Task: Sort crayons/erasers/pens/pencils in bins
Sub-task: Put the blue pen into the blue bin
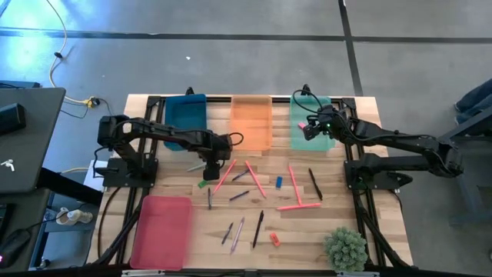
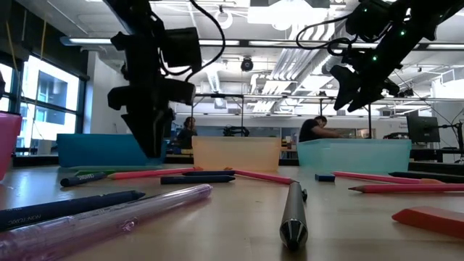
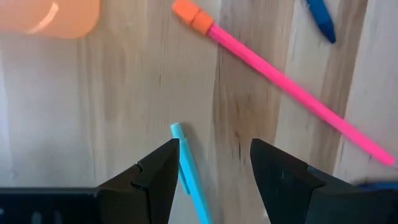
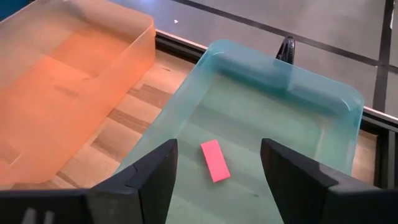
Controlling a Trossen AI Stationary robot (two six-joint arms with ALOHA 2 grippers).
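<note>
My left gripper (image 3: 214,149) points down, open, just over the wood near the orange bin (image 1: 250,123). A light blue stick (image 3: 189,177) lies on the table between its fingers, close to one finger. A pink pencil (image 3: 280,74) with an orange end lies beyond it. My right gripper (image 4: 217,149) hangs open above the mint-green bin (image 4: 273,106), in which a pink eraser (image 4: 214,160) lies flat. The teal bin (image 1: 186,119) stands at the far left. The pink-red bin (image 1: 161,231) stands at the near left.
Pens, pencils and crayons lie scattered over the middle of the table (image 1: 254,192), with a green eraser (image 1: 203,183), a blue eraser (image 1: 279,182) and a red eraser (image 1: 274,239) among them. A small green plant (image 1: 344,248) stands at the near right corner.
</note>
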